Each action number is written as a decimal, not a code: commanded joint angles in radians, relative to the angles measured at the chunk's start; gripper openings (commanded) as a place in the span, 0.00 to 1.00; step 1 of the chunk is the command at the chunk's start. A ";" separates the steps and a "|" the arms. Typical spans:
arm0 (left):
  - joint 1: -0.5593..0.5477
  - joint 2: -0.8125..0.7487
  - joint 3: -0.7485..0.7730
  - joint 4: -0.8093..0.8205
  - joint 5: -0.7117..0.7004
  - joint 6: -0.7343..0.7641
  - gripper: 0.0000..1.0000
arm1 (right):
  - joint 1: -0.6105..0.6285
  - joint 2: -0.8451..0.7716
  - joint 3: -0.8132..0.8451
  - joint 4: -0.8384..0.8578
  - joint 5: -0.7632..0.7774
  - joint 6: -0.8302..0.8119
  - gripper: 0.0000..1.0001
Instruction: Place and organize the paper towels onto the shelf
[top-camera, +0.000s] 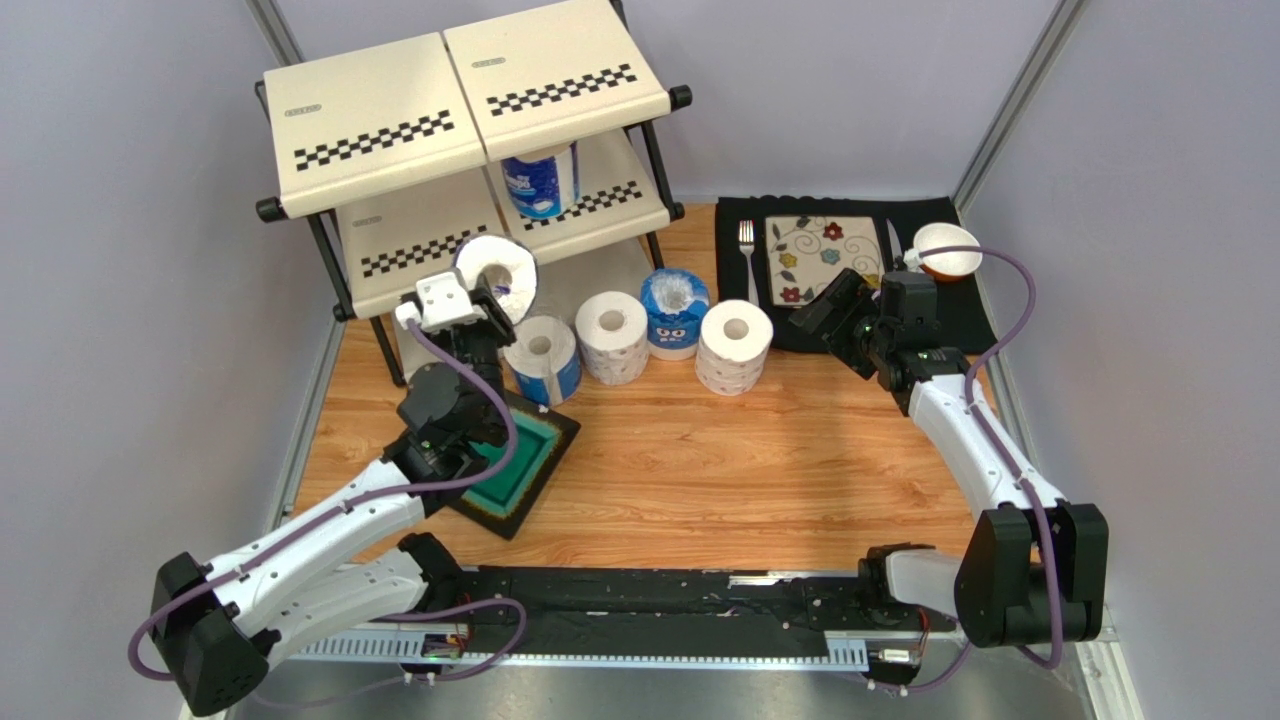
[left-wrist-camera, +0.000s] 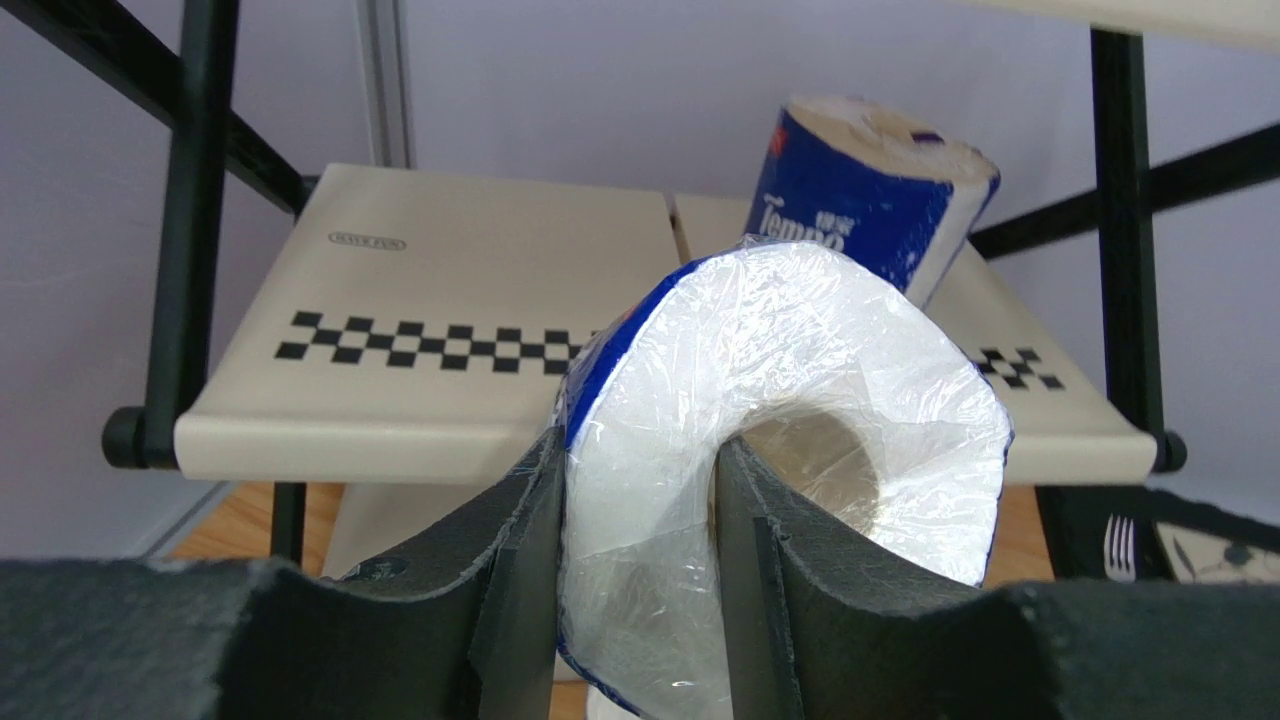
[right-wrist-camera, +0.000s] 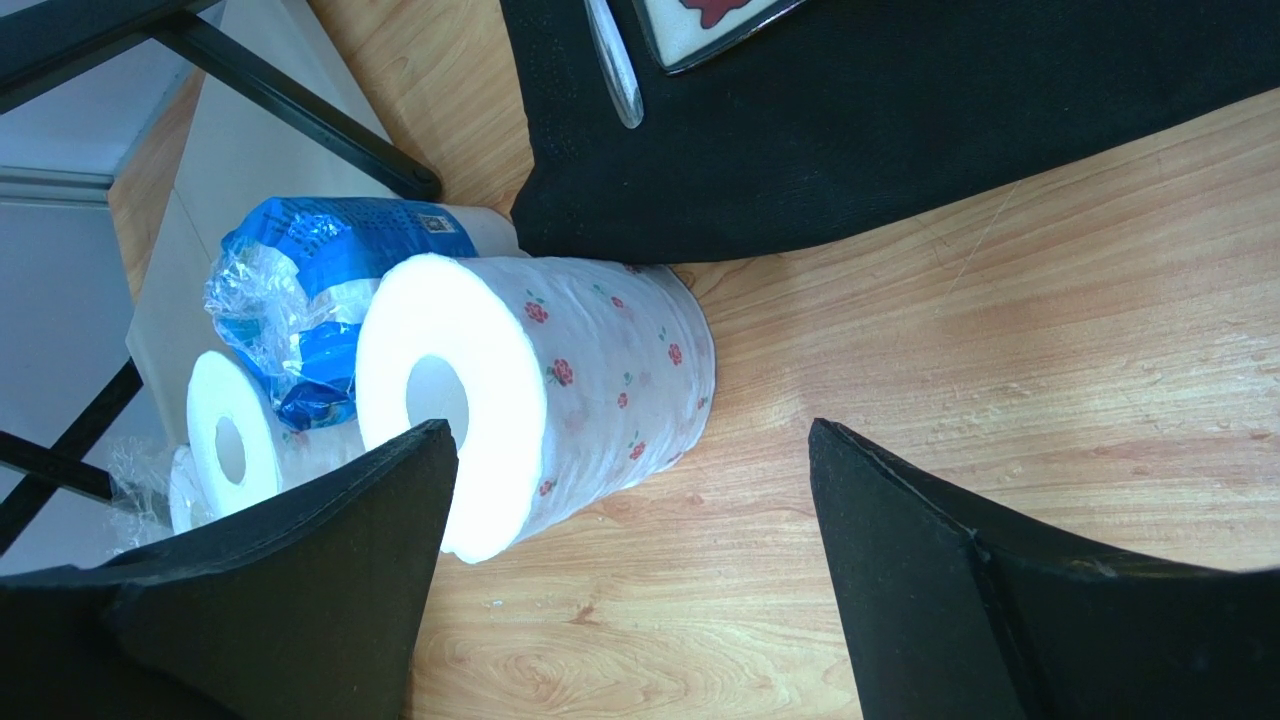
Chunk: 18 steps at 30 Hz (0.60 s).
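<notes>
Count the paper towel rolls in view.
6. One roll on the shelf, middle tier; one roll in the left gripper; four rolls in a row on the table. None seems hidden.

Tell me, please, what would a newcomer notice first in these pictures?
The left gripper clamps a plastic-wrapped paper towel roll, one finger in its core, raised before the checkered shelf, where a blue-wrapped roll sits on the second tier. Four more rolls stand in a row on the wooden table, the open right gripper facing the flowered one.

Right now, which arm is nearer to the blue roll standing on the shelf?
Left. The left arm holds a wrapped roll just in front of the blue roll; the right arm is far aside, by the black mat.
</notes>
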 joint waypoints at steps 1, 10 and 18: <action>0.051 -0.011 0.046 0.232 0.031 0.084 0.18 | -0.001 -0.009 0.008 0.030 -0.011 0.012 0.91; 0.171 0.055 0.124 0.137 0.123 -0.012 0.19 | -0.003 0.002 0.005 0.035 -0.017 0.012 0.91; 0.248 0.092 0.146 0.115 0.187 -0.069 0.19 | -0.004 -0.003 0.006 0.034 -0.017 0.012 0.91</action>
